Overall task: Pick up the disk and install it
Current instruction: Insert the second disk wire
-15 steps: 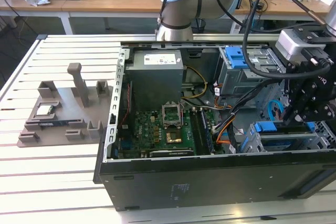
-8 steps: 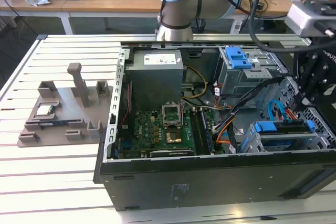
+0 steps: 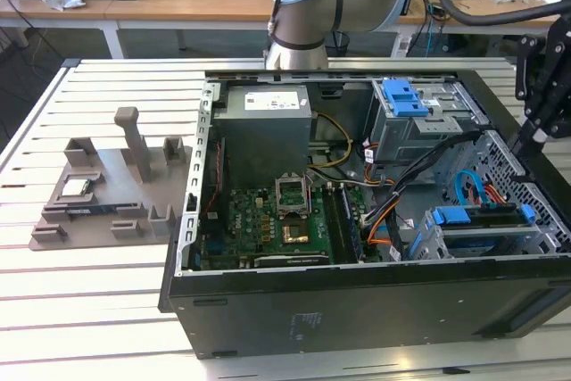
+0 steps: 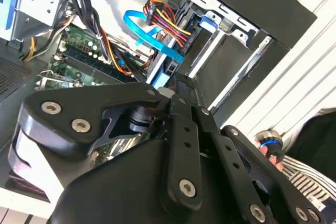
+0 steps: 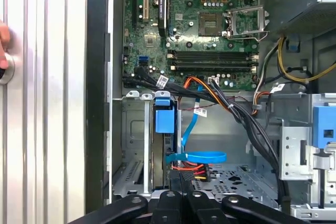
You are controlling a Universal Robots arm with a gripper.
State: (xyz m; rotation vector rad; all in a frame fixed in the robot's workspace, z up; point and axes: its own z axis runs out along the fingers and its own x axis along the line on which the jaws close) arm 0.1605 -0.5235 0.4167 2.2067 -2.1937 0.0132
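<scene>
The disk (image 3: pixel 486 218) stands on edge inside the lower drive cage (image 3: pixel 451 243) at the exterior view's right, its blue rail along the top. In the first wrist view the disk (image 5: pixel 169 150) shows edge-on in the cage slot, under a blue plastic tab (image 5: pixel 164 115). My gripper (image 3: pixel 517 145) hangs over the case's right wall, just past the disk's end. Its fingers (image 5: pixel 169 195) lie close together and point at the disk's end. In the second wrist view the gripper (image 4: pixel 178 80) tip meets the blue rail end (image 4: pixel 160 74). Nothing shows clamped between the fingers.
A light-blue data cable (image 5: pixel 202 157) and red-yellow power wires (image 5: pixel 189 167) loop beside the disk's end. The upper cage carries a blue latch (image 3: pixel 401 95). The motherboard (image 3: pixel 268 220) covers part of the case floor. A grey fixture (image 3: pixel 107 189) sits on the table. A person's hand (image 5: pixel 3 51) rests outside the case.
</scene>
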